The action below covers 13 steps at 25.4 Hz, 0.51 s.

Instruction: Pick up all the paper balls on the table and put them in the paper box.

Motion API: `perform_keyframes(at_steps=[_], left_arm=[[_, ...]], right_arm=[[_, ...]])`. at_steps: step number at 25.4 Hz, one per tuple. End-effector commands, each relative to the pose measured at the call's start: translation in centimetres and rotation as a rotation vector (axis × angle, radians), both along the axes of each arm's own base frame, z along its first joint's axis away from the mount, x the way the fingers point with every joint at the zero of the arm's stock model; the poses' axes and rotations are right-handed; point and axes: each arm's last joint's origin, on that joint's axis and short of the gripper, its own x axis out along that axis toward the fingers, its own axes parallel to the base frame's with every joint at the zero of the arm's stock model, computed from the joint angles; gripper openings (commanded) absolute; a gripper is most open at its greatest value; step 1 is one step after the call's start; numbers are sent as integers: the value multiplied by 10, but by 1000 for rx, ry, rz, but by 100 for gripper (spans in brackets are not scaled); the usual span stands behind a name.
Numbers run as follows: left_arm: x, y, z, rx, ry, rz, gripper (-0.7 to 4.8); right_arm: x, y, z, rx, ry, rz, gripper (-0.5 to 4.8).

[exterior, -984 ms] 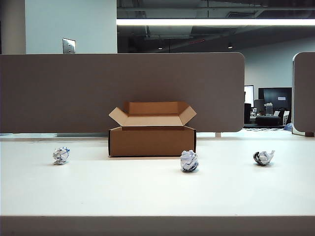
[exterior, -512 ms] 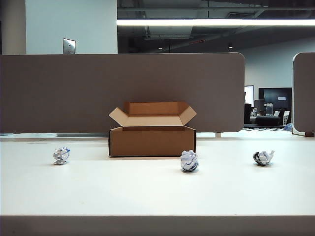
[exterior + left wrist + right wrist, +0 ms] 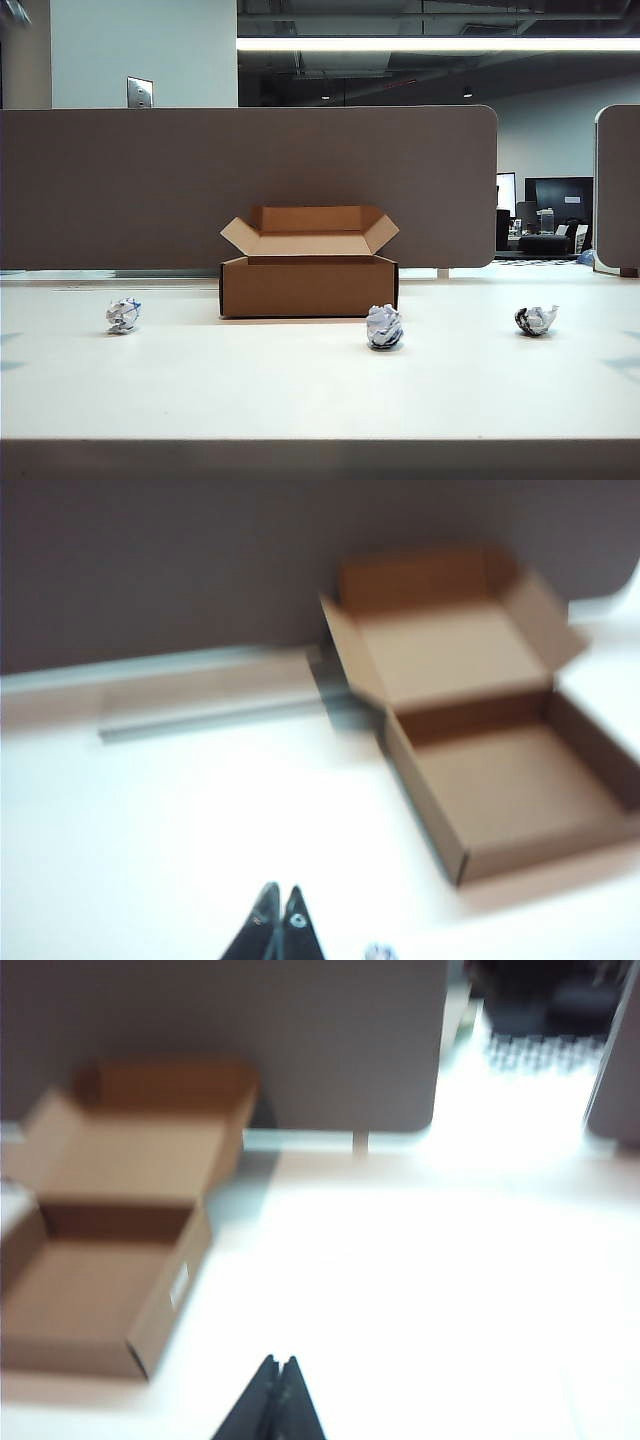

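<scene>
Three paper balls lie on the off-white table (image 3: 300,400): one at the left (image 3: 123,315), one in the middle (image 3: 384,327) in front of the box's right corner, and one at the right (image 3: 536,320). The brown paper box (image 3: 309,285) stands behind them with its flaps open. The wrist views show it empty (image 3: 510,780) (image 3: 90,1290). My left gripper (image 3: 282,890) is shut and holds nothing; it hovers over bare table beside the box, with a bit of a paper ball (image 3: 378,952) close to it. My right gripper (image 3: 279,1362) is shut too, empty, on the box's other side. Only the tip of my left gripper shows in the exterior view.
A grey-brown partition panel (image 3: 250,185) runs along the back of the table right behind the box. A second panel (image 3: 618,190) stands at the far right. The table's front edge (image 3: 320,440) is nearest the camera.
The balls and the box have not moved. Faint shadows have come onto the table at the left and right edges, and a dark shape now shows in the top left corner.
</scene>
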Motion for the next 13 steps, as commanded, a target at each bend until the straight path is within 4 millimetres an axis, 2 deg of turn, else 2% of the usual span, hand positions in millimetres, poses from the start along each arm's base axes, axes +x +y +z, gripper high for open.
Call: perform_keyframes(at_steps=[1, 2, 3, 4, 6, 7, 8, 11, 13], left_arm=[[32, -6, -22, 47, 112, -27, 78], [45, -7, -33, 51, 165, -29, 134], [51, -8, -39, 53, 187, -30, 143], [57, -9, -46, 55, 214, -30, 155], [70, -10, -59, 55, 253, -38, 173], [74, -11, -65, 54, 273, -45, 195], [84, -12, -77, 52, 313, -57, 219], [99, -15, -101, 56, 381, -64, 220], [108, -16, -115, 60, 418, -65, 307]], right_arm=[[35, 9, -16, -65, 100, 44, -6], [46, 11, -24, -83, 135, 48, -4], [52, 12, -30, -92, 152, 54, 10], [57, 13, -35, -94, 168, 55, 51], [66, 14, -43, -93, 193, 55, 165], [70, 14, -47, -88, 206, 54, 215], [77, 15, -55, -48, 244, 46, 286], [86, 17, -67, 96, 315, 16, 299], [90, 17, -72, 147, 362, -16, 366]])
